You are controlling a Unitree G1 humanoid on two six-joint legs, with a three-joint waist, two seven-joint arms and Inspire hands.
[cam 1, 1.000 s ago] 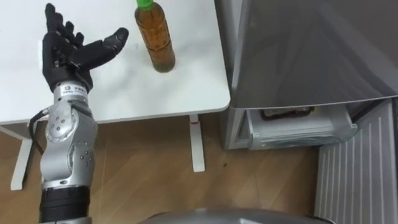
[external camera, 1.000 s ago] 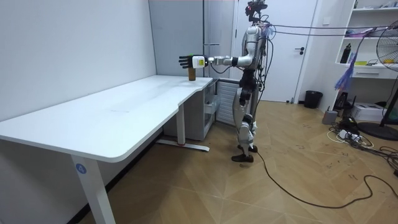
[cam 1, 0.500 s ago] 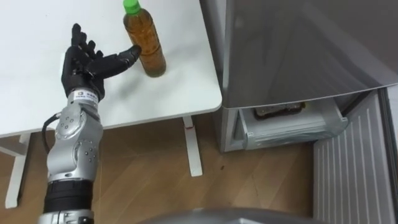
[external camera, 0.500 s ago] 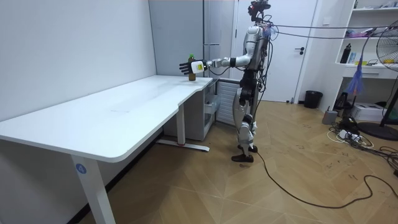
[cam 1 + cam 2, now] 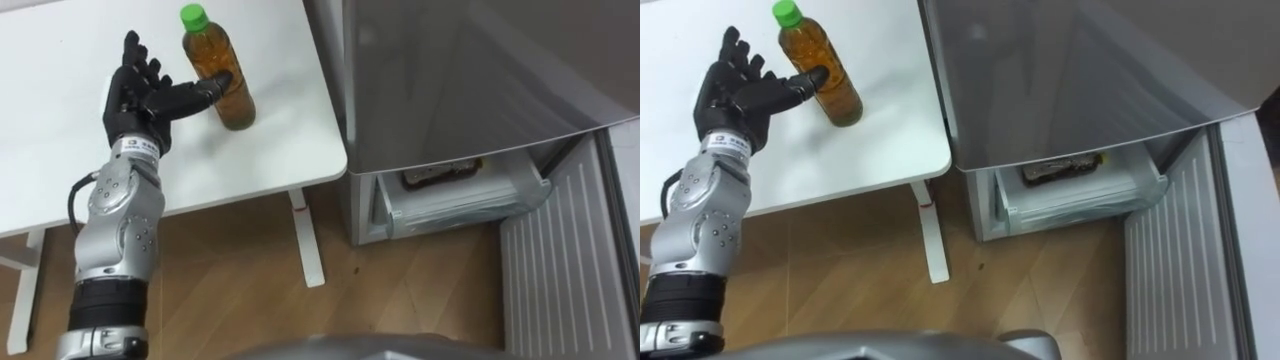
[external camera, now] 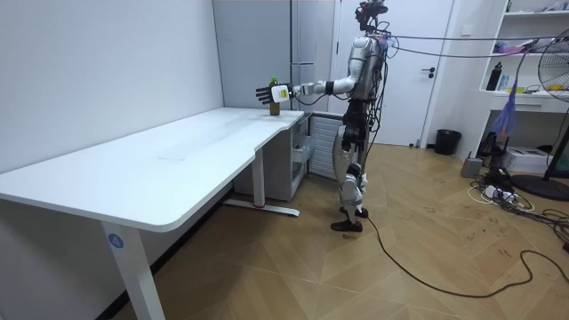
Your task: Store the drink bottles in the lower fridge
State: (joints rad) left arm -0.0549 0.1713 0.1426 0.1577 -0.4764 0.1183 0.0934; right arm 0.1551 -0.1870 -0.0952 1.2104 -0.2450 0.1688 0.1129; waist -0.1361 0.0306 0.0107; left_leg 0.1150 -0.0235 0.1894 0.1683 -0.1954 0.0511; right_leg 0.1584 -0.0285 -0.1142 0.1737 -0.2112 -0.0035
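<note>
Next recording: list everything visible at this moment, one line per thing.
bottle: one, amber with a green cap, upright near the table's corner
table: one, white, left of the fridge
fridge: one, grey, lower door open
drawer: one, pale, in the lower fridge, something dark inside
bin: one, black, on the floor by the far door
left hand: one, black, open, thumb tip against the bottle's side

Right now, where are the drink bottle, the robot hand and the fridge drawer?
drink bottle (image 5: 238, 104): left eye view, lower body of the bottle.
left robot hand (image 5: 138, 100): left eye view, its palm.
fridge drawer (image 5: 465, 205): left eye view, its pale front wall.
</note>
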